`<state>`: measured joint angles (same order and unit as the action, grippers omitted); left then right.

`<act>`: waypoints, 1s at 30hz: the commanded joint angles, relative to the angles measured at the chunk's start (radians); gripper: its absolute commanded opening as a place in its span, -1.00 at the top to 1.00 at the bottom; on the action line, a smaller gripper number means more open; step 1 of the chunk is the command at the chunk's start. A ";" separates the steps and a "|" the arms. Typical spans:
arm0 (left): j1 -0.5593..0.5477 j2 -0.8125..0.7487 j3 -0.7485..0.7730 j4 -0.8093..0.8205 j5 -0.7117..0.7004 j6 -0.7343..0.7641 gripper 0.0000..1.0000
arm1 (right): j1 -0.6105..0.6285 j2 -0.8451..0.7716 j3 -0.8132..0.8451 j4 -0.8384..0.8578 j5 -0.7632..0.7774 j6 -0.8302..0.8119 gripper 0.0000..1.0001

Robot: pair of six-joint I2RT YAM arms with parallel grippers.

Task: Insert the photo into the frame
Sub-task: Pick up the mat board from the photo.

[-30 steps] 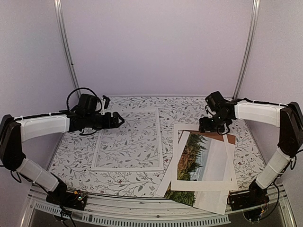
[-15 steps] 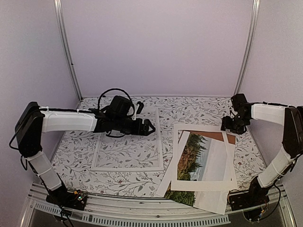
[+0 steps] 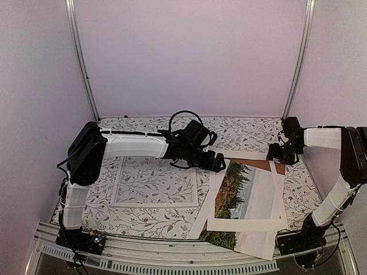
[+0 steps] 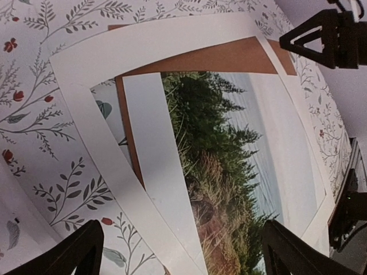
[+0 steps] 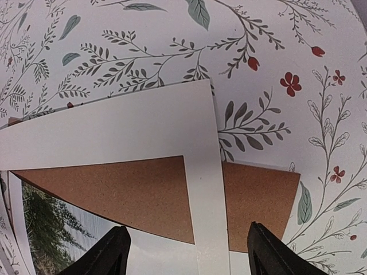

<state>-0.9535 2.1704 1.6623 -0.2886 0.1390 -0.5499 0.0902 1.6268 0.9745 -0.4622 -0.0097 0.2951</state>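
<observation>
White-margined photo (image 3: 243, 192), one print of dark conifers, brown slope and pale sky, is lying right of the one frame (image 3: 155, 203), partly under one mat (image 3: 246, 224) and over one brown board (image 3: 269, 165). Since a second ago the left gripper (image 3: 217, 163) is reaching across from the frame to the photo, while the right gripper (image 3: 275, 154) is pulling back. Both are keeping their jaws apart, holding nothing.

frame (image 3: 155, 180) left on table (image 3: 92, 183), photo (image 3: 241, 192) right (under mat (image 3: 246, 224)), atop backing board (image 3: 258, 164)
</observation>
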 commanded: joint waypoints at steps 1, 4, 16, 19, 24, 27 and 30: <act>-0.021 0.085 0.092 -0.119 -0.050 0.000 -0.96 | -0.009 0.025 -0.011 0.026 -0.015 -0.003 -0.49; -0.027 0.118 0.123 -0.126 -0.079 -0.005 -0.96 | -0.015 0.033 -0.018 0.041 -0.014 0.002 -0.49; -0.026 0.206 0.186 -0.147 -0.136 -0.018 -0.70 | -0.046 0.071 -0.047 0.091 -0.061 0.010 -0.37; -0.026 0.220 0.192 -0.147 -0.136 -0.021 -0.61 | -0.049 0.077 -0.056 0.103 -0.078 0.011 -0.32; -0.031 0.244 0.192 -0.147 -0.186 -0.023 -0.53 | -0.049 0.086 -0.073 0.126 -0.102 0.020 -0.23; -0.037 0.255 0.192 -0.147 -0.217 -0.024 -0.51 | -0.049 0.091 -0.084 0.143 -0.133 0.029 -0.17; -0.039 0.269 0.200 -0.163 -0.267 -0.020 -0.48 | -0.049 0.093 -0.103 0.166 -0.172 0.038 -0.10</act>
<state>-0.9771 2.3836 1.8465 -0.4206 -0.0502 -0.5694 0.0441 1.7012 0.9066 -0.3347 -0.1043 0.3092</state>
